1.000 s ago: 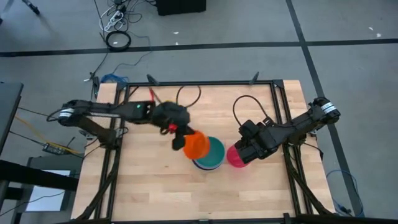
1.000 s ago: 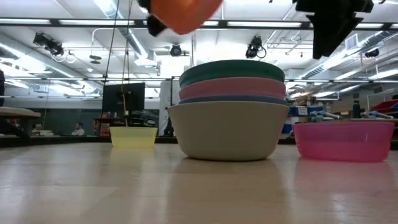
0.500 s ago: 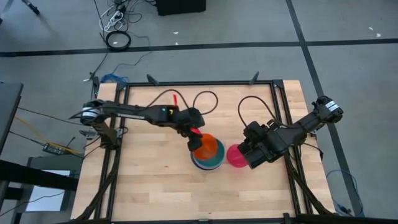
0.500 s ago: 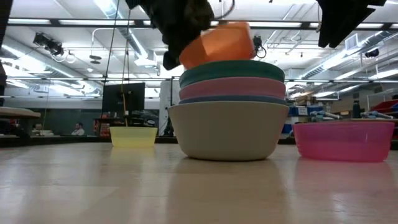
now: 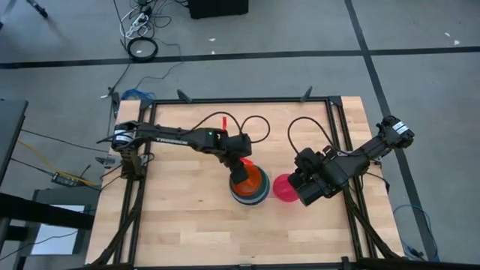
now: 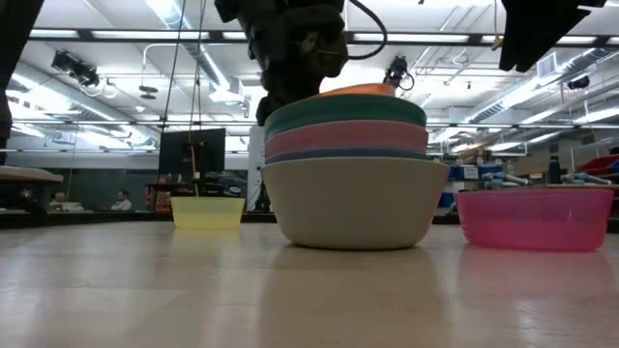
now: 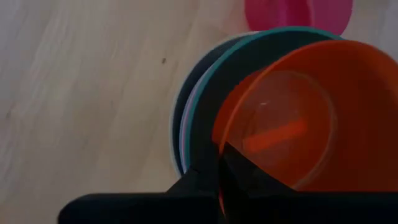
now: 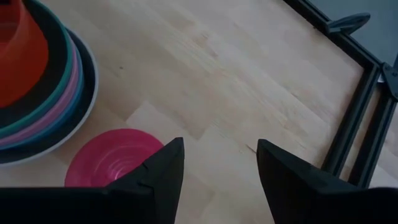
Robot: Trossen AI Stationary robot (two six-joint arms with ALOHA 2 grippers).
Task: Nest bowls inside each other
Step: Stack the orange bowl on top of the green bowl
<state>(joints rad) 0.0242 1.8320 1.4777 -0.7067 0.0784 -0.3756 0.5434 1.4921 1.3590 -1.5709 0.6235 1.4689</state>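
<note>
Pale wooden desk (image 5: 187, 225) edged by a black metal frame (image 5: 255, 100), grey floor (image 5: 67, 37) with a coiled black cable (image 5: 142, 49), white power strip (image 5: 137, 22), dark monitor (image 6: 192, 152) in the room behind

— What did the arms look like?
— Both were dark, slim, jointed; the left arm (image 5: 176, 138) bore pale lettering and a small green light.
— Cables?
— Black loops (image 5: 304, 127) rose behind the right arm (image 5: 352, 159), whose fingers (image 8: 160, 169) were dark, wedge-shaped.
</note>
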